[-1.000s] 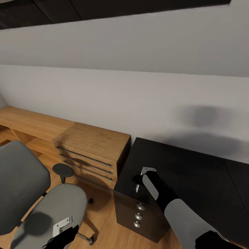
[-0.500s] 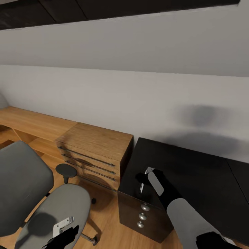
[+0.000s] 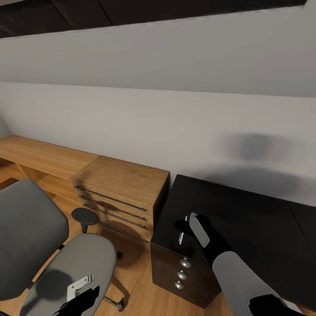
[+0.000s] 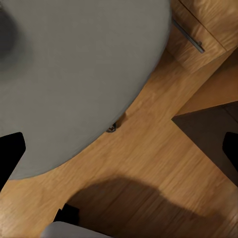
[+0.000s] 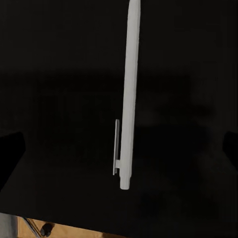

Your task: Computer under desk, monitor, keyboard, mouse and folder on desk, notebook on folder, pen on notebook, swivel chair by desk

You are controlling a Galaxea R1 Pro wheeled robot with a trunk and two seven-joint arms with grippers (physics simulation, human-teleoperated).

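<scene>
Plainly, with the right gripper (image 3: 183, 228) spread apart above the pen (image 5: 127, 99) near the worktop (image 3: 245, 219) edge, a careless pinch risks rolling it off, while the left gripper (image 4: 119, 148) hangs open over the swivel chair (image 3: 74, 259).

Your head view cuts the swivel chair (image 3: 57, 250) at its left and bottom edges, and the desk (image 3: 245, 210) runs off to the right. Your left gripper (image 3: 81, 298) is cropped, but its wrist view shows its jaws open.
</scene>
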